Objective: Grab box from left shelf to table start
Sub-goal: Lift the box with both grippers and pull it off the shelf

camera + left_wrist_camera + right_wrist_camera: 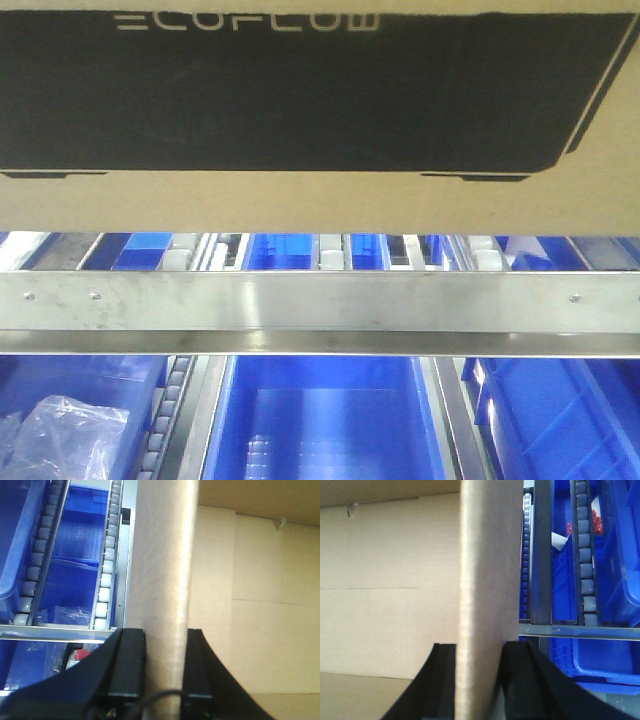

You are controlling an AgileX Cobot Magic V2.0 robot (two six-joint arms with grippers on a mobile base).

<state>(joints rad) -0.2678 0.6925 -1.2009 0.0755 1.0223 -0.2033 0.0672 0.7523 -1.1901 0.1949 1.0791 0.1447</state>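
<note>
My left tool (165,677) and right tool (480,667) each pinch one side wall of the box (300,205), which is up in the air in front of the shelf (320,305). It looks empty, so probably light. The thin walls may flex, so I'd carry it evenly.

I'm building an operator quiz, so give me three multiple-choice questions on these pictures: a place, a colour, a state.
1. Where is the brown cardboard carton with the black printed panel, relative to the silver steel rail? A above; B below; C beside.
2. What colour are the rectangular plastic bins under the rail? A red; B blue; C green.
3. What sits between the fingers of the left gripper? A nothing; B the carton's wall; C a bin's rim.
Key: 1 A, the front view shows it over the rail. 2 B, they are blue. 3 B, cardboard fills the gap.
</note>
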